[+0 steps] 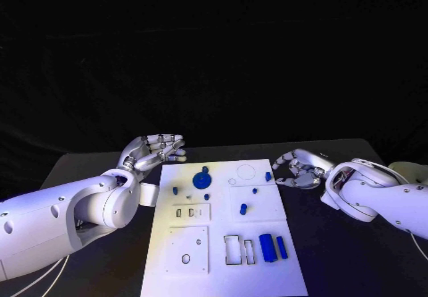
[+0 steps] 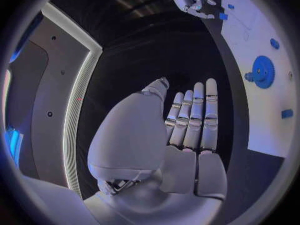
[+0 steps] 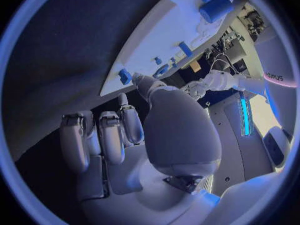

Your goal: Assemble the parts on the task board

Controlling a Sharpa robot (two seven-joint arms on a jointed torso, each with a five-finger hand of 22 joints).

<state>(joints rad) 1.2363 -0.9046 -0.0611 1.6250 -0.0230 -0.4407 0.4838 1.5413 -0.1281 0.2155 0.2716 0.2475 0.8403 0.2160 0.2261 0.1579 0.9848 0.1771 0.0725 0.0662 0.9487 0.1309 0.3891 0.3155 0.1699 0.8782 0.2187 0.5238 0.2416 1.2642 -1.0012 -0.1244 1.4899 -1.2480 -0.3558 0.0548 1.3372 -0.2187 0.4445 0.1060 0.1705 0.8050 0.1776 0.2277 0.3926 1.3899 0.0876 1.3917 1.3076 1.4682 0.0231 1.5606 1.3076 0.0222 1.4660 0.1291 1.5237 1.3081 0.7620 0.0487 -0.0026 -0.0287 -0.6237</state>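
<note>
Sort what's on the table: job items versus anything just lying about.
Job: task board; blue gear; blue cylinder; blue bar; small blue pieces; left hand and right hand, both holding nothing.
Lying about: nothing besides the black table.

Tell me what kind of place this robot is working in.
Probably a robotics lab or test bench: a black table against a dark backdrop, a white task board with small blue parts, and both hands empty beside it.
</note>
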